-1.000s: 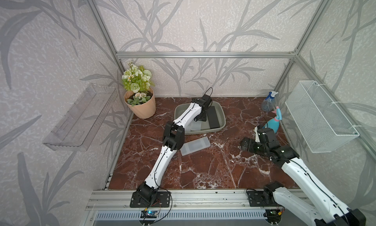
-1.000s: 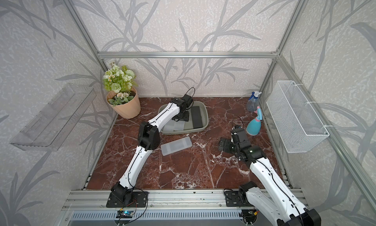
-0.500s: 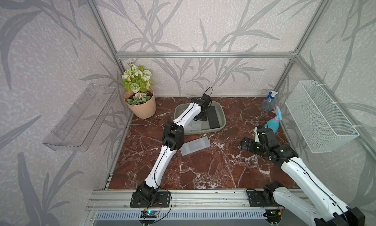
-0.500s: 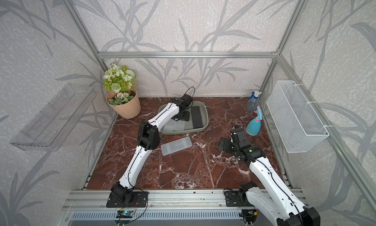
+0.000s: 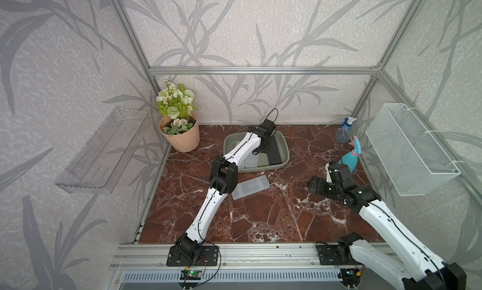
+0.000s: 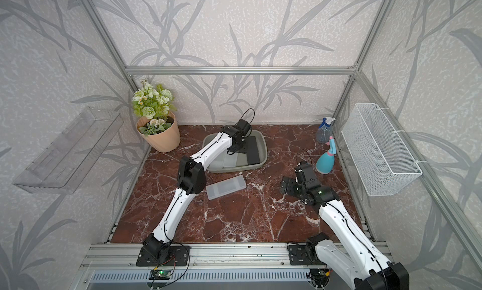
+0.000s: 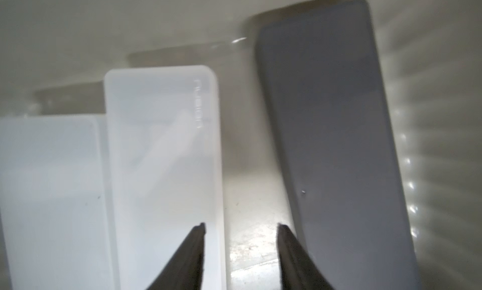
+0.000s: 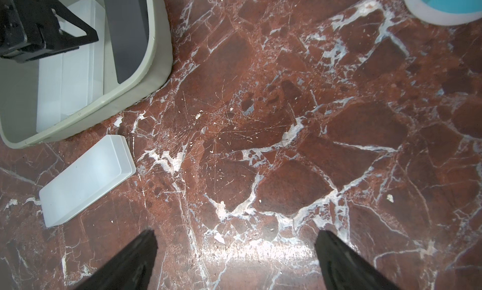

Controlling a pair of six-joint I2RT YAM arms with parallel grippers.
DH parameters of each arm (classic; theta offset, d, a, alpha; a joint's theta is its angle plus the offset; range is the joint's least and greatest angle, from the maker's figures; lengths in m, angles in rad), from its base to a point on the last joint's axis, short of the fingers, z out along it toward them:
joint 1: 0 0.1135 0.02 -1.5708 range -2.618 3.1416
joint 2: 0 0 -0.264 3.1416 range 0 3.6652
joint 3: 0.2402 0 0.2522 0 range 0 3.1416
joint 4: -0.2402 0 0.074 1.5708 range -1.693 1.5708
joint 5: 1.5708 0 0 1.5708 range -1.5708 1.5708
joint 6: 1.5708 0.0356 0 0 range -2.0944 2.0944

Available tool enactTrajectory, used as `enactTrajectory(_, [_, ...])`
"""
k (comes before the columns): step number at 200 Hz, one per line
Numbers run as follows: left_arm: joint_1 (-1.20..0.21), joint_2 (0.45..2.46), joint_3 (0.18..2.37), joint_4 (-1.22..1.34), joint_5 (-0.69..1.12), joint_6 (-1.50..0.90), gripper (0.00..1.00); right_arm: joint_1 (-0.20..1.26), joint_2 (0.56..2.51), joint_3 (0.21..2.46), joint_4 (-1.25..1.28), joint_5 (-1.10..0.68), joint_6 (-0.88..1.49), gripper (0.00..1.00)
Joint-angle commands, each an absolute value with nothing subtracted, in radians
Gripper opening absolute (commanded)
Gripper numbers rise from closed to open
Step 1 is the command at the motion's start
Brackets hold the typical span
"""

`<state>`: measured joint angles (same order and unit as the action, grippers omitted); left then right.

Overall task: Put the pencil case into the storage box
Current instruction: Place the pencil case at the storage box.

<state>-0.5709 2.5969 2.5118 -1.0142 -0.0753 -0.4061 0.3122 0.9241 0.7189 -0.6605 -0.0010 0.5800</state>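
The grey-green storage box [image 5: 287, 155] [image 6: 265, 155] stands at the back middle of the marble table. Inside it lie a dark grey pencil case [image 5: 276, 155] [image 7: 333, 145] and two translucent white ones [image 7: 161, 158] [image 7: 49, 197]. My left gripper [image 7: 241, 226] [image 5: 263, 151] hangs inside the box, open. Its jaws are fairly close together, with only the box floor [image 7: 247, 210] between them. Another translucent white pencil case [image 5: 250, 187] [image 8: 86, 181] lies on the table just in front of the box. My right gripper [image 8: 234, 236] [image 5: 313, 183] is open and empty, low over bare marble at the right.
A flower pot [image 5: 180, 138] stands at the back left. A clear spray bottle [image 5: 343, 134] and a blue one [image 5: 352, 159] stand at the back right. A white wire basket [image 5: 409, 155] hangs on the right wall. A clear tray [image 5: 104, 150] hangs on the left wall.
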Motion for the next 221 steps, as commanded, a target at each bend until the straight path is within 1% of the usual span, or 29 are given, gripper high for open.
enactTrajectory(1, [-0.578, 2.558, 2.518, -0.967, -0.002, -0.419, 0.29, 0.309, 0.925, 0.722, -0.659, 0.013, 0.593, 0.99])
enactTrajectory(18, [-0.579, 2.567, 2.515, -0.957, 0.015, -0.422, 0.16, 0.311, 0.918, 0.717, -0.66, 0.014, 0.599, 0.99])
enactTrajectory(31, [-0.579, 2.579, 2.514, -0.962, 0.014, -0.425, 0.12, 0.31, 0.91, 0.711, -0.664, 0.016, 0.604, 0.99])
enactTrajectory(77, [-0.556, 2.593, 2.475, -0.979, -0.024, -0.434, 0.11, 0.31, 0.893, 0.707, -0.678, 0.026, 0.606, 0.99])
enactTrajectory(144, [-0.541, 2.61, 2.439, -0.958, -0.001, -0.442, 0.12, 0.31, 0.887, 0.703, -0.686, 0.031, 0.609, 0.99])
enactTrajectory(171, [-0.533, 2.608, 2.437, -0.98, -0.049, -0.444, 0.12, 0.31, 0.878, 0.698, -0.687, 0.035, 0.616, 0.99])
enactTrajectory(221, [-0.474, 2.576, 2.389, -1.016, -0.114, -0.472, 0.12, 0.311, 0.854, 0.684, -0.696, 0.044, 0.631, 0.99])
